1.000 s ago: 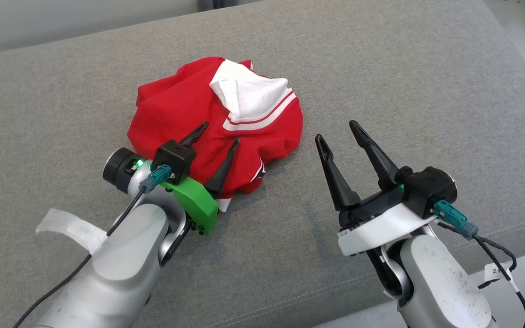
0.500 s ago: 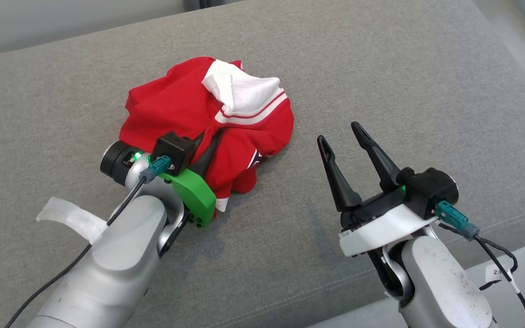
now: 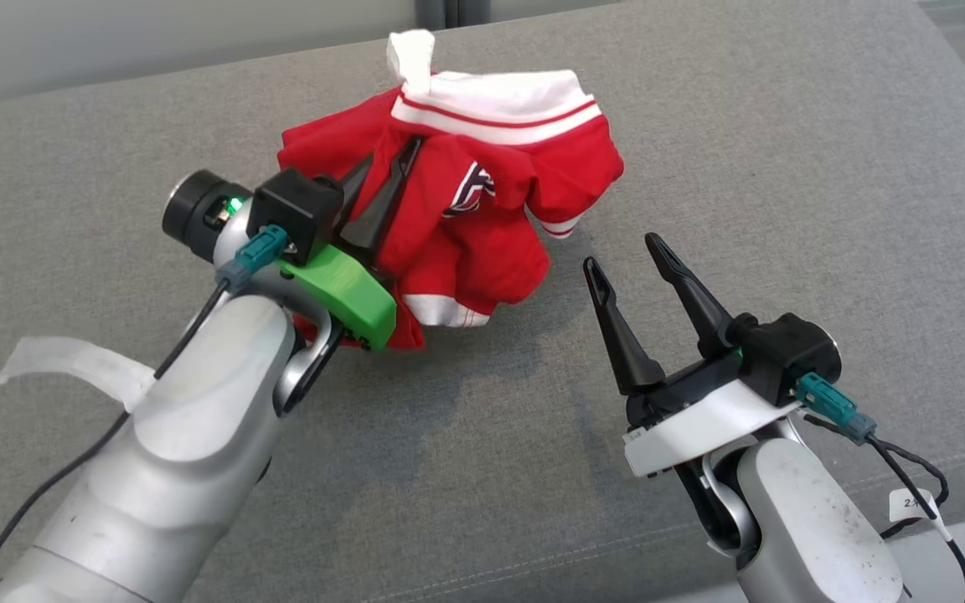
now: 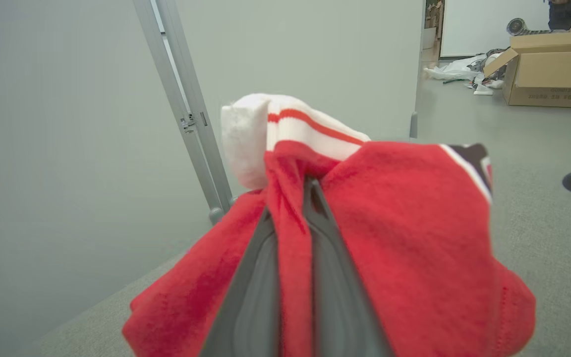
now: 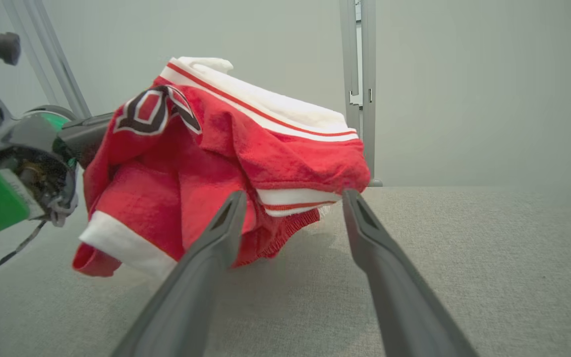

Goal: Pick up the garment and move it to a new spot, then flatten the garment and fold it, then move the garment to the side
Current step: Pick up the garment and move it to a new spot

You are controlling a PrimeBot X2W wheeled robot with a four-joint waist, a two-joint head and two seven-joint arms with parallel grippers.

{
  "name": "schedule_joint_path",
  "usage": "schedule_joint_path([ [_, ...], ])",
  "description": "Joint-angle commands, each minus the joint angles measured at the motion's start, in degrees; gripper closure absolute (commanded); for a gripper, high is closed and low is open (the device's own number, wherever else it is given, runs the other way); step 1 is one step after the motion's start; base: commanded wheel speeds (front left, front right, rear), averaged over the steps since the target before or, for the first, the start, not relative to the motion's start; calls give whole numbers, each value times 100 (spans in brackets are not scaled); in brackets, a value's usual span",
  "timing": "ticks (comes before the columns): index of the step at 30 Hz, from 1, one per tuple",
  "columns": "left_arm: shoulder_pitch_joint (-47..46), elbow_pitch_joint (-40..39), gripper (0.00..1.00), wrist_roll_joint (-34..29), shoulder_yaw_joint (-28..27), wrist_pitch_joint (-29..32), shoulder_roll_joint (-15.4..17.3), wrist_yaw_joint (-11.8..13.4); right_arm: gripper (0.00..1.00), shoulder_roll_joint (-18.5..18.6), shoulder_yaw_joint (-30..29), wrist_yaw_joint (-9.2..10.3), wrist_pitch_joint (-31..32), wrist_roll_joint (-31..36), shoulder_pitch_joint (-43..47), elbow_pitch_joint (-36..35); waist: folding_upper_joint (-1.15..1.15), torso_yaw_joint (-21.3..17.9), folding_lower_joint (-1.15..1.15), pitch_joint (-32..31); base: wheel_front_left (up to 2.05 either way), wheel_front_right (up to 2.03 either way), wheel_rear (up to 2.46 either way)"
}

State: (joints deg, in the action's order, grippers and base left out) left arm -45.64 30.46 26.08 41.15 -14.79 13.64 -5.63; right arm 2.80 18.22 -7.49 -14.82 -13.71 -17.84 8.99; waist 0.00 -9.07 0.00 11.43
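Note:
The garment [image 3: 482, 193] is a bunched red piece with white, red-striped bands and a dark emblem. It hangs lifted above the grey cushion, its lower folds drooping. My left gripper [image 3: 386, 167] is shut on a fold of the garment [image 4: 414, 238], red cloth pinched between its two dark fingers [image 4: 260, 297]. My right gripper [image 3: 623, 251] stands open to the right of the garment [image 5: 226, 148], fingertips just short of its lower hem, nothing between them.
The grey fabric cushion [image 3: 784, 167] spreads wide to the right and front. A pale wall with metal posts [image 5: 357, 89] backs it. A cardboard box [image 4: 553, 69] sits on the floor far off. A strip of white tape [image 3: 72, 360] hangs from my left forearm.
My left gripper closed on the garment's fold and lifted it up and away from me, so the cloth now hangs off the cushion. The right gripper stayed open in place.

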Motion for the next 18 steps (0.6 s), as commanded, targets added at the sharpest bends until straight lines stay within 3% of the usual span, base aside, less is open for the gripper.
schedule_joint_path([
  [1, -139, -109, 100, 35, -33, 25, 44, -38, 0, 17, 1, 1, -40, -2, 66, 14, 0, 83, 0, -76, 0, 0, 0],
  [18, -1019, -1540, 100, 510, -178, 1022, 883, -155, 0, 17, 33, 1, -43, -118, 103, 73, 0, -86, 0, -172, 0, 0, 0],
])
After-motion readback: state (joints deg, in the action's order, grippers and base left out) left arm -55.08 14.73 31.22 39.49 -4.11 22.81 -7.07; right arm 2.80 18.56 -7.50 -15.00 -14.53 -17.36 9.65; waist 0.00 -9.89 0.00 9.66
